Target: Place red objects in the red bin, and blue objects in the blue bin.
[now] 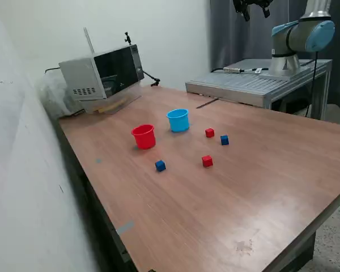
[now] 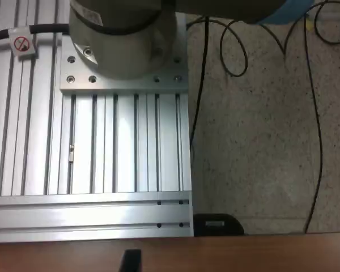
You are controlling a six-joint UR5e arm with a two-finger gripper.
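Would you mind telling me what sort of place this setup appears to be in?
Probably a robotics lab or workshop. The arm stands on a ribbed aluminium base plate beside a wooden table, loose cables trail over a speckled floor, and a microwave-like box sits at the table's far corner.

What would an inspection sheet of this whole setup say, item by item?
Surface: brown wooden table, with a faint stain near its front edge.
Job's things: red cup and blue cup upright, side by side; no cube seen inside either. Red cubes and blue cubes lie loose on the table.
Clutter: microwave-like box at the far corner, with plastic wrap beside it.
Grippers: gripper high above the metal base plate, far from the cubes; whether the jaws are open is unclear.
Cables: black cables trail over the speckled floor; another runs by the box.
Surroundings: white wall, dark curtain behind the arm.
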